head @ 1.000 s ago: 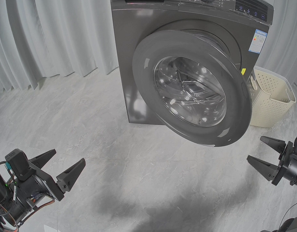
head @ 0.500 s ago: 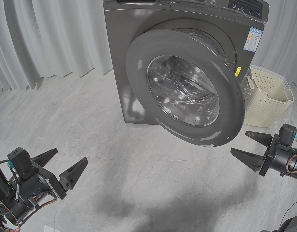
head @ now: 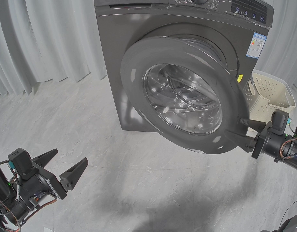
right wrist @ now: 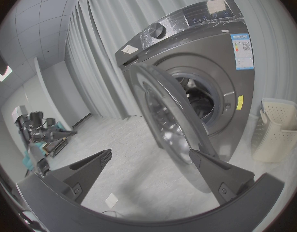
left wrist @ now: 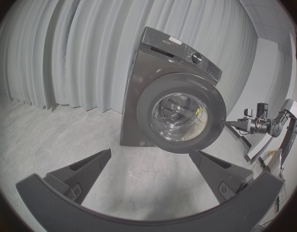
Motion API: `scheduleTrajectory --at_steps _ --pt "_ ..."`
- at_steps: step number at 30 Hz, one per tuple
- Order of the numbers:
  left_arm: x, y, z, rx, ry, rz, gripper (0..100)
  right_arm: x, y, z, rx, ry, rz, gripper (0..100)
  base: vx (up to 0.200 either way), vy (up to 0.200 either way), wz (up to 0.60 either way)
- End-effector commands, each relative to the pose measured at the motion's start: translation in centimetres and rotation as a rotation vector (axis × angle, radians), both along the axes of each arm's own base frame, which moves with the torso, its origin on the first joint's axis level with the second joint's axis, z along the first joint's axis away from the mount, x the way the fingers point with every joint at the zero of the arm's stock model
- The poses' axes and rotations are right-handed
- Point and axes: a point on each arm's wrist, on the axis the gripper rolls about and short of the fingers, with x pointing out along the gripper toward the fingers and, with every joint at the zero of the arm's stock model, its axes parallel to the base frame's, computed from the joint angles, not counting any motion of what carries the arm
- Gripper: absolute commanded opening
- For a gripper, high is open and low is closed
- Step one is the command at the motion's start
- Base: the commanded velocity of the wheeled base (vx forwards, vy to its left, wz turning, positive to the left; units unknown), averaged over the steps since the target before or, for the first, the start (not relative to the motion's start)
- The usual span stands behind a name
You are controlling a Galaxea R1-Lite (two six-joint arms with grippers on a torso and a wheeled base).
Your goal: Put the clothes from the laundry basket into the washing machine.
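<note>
The right claw (head: 235, 127), fingers apart, is held at the edge of the door (head: 135, 68), the laundry basket (head: 274, 94) just beyond it; the left claw (head: 70, 155), likewise apart, is farther

Occlusions, head view.
Door (head: 182, 94) covers most of the drum opening (head: 203, 45) and part of the laundry basket (head: 274, 94) (its lower near corner); washing machine (head: 129, 33) top cut by the upper edge; label (head: 255, 45) print too small to read.
</note>
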Motion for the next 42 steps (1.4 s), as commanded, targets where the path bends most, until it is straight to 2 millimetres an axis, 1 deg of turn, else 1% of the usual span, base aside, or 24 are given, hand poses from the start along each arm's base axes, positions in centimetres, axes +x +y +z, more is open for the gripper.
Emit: scheduleTrajectory --at_steps 1,4,10,12,18,25,32,36,39,40,42 --pt "0.0 0.0 -0.2 0.008 0.007 0.000 100 1.6 -0.3 0.9 0.006 -0.026 -0.083 100 0.000 0.000 0.00" --pt "0.0 0.0 -0.3 0.016 0.009 0.007 100 1.9 -0.8 1.3 0.008 -0.041 -0.121 100 0.000 -0.067 0.00" --pt "0.1 0.0 -0.4 0.026 0.010 0.012 100 1.4 -0.8 0.6 -0.005 -0.017 -0.113 100 0.000 -0.200 0.00" --pt "0.1 0.0 -0.4 0.028 0.011 0.012 100 1.1 -0.6 0.1 -0.014 -0.003 -0.097 100 0.000 -0.200 0.00" --pt "0.1 0.0 -0.4 0.023 0.010 0.012 100 0.7 0.1 -0.1 -0.010 0.003 -0.060 100 0.000 -0.200 0.00" --pt "0.2 0.0 -0.3 0.023 0.008 0.014 100 0.1 1.3 -0.1 -0.008 0.004 0.009 100 0.000 0.000 0.00" --pt "0.6 -0.3 -0.2 0.024 0.013 0.017 100 -0.7 2.7 -0.1 -0.006 0.007 0.093 100 0.200 0.000 0.00" --pt "0.7 -0.4 -0.3 0.029 0.018 0.017 100 -0.8 3.3 0.2 0.000 -0.001 0.110 100 0.200 0.000 0.00" --pt "0.8 -0.5 -0.3 0.027 0.019 0.017 100 -0.1 3.6 1.0 0.012 -0.024 0.102 100 0.200 0.000 0.00" --pt "0.8 -0.5 -0.2 0.025 0.018 0.019 100 0.0 3.6 1.0 0.014 -0.024 0.101 100 0.200 0.000 0.00" --pt "0.8 -0.5 -0.2 0.024 0.015 0.017 100 0.8 3.9 1.2 0.014 -0.024 0.095 100 0.200 0.000 0.00"
